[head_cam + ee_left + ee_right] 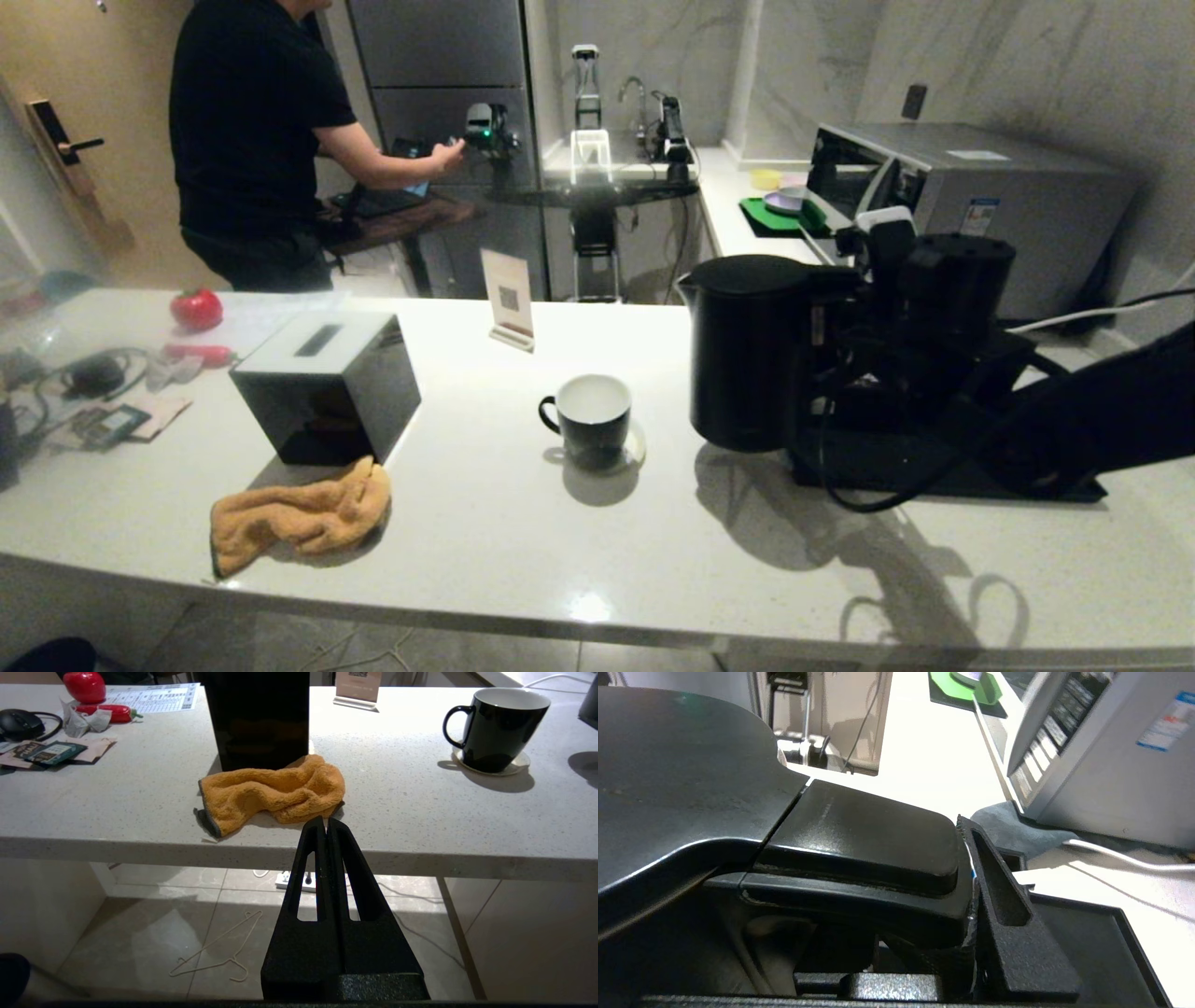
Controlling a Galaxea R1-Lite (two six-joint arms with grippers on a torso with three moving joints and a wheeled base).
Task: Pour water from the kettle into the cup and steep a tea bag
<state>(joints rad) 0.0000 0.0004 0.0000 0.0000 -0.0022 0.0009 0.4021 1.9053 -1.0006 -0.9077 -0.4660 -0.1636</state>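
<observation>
The tall matte black kettle [747, 355] stands upright at the right of the white counter, spout toward the cup; whether its base touches the counter I cannot tell. My right gripper [920, 891] is shut on the kettle's handle [868, 835], one finger [1004, 896] pressed against its side. The kettle's flat lid [668, 774] fills the left part of the right wrist view. The black cup [593, 420] with its white inside sits on a small coaster left of the kettle, also showing as the cup [500, 728]. No water shows in it. My left gripper [325, 823] hangs shut and empty above and just in front of the counter's front edge.
A black tissue box [327, 383] and an orange cloth [299, 513] lie left of the cup. A sign card [509, 299] stands behind. A low black tray [934, 476] and a microwave [980, 196] are at the right. Paper packets [51, 751] lie far left. A person [252, 140] stands beyond.
</observation>
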